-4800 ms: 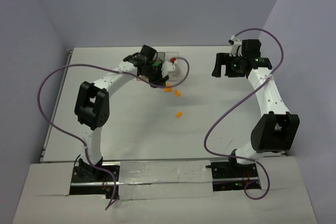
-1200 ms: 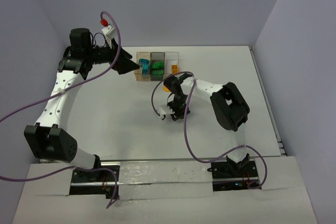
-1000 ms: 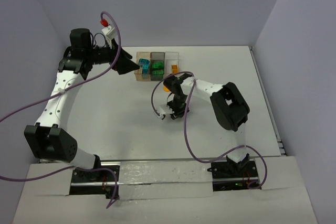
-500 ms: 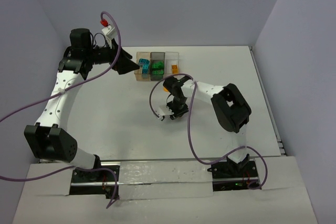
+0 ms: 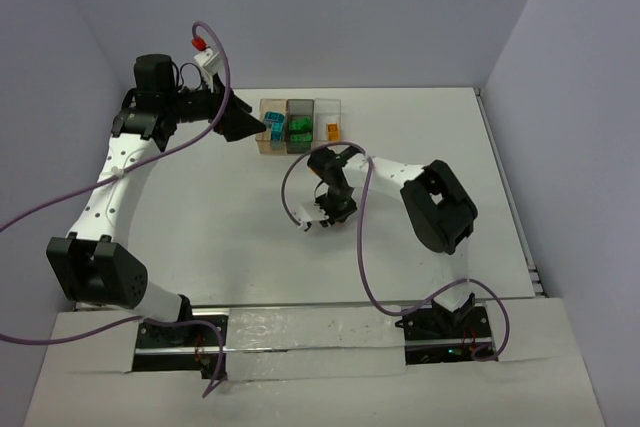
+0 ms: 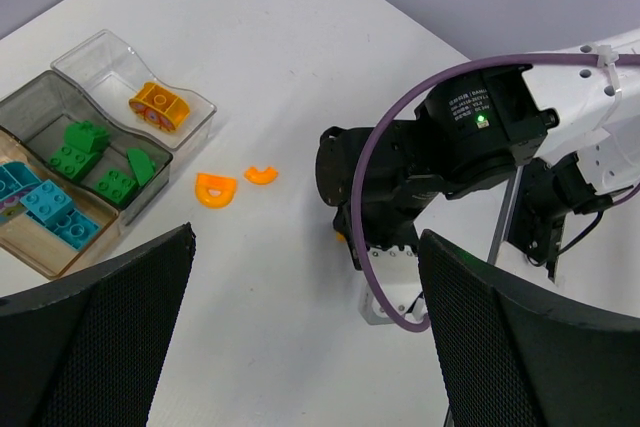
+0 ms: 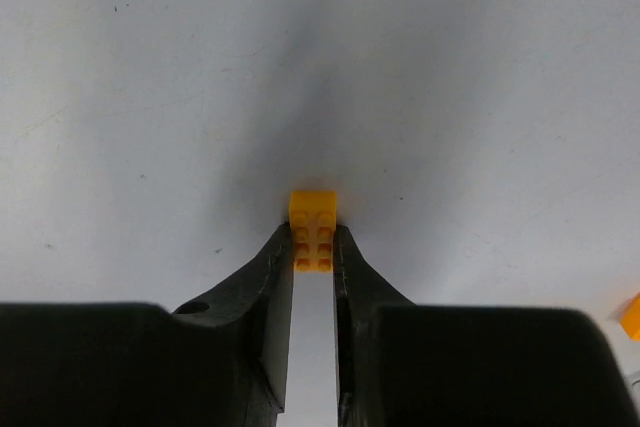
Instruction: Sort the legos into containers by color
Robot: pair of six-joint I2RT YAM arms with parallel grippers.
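End effector R [image 7: 313,239] clamped on orange lego [image 7: 313,205], end effector L [image 6: 305,247] spread wide; 2 orange arches [image 6: 215,189] loose nr containers [image 6: 45,112].

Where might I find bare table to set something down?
Bare: the table right of the right arm, and the near stretch between it and the left arm. Crowded: by the containers, around loose orange legos and the right tool.

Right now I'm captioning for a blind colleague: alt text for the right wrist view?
The right gripper pinches a small orange studded brick on the white table. Another orange piece peeks in at the right edge.
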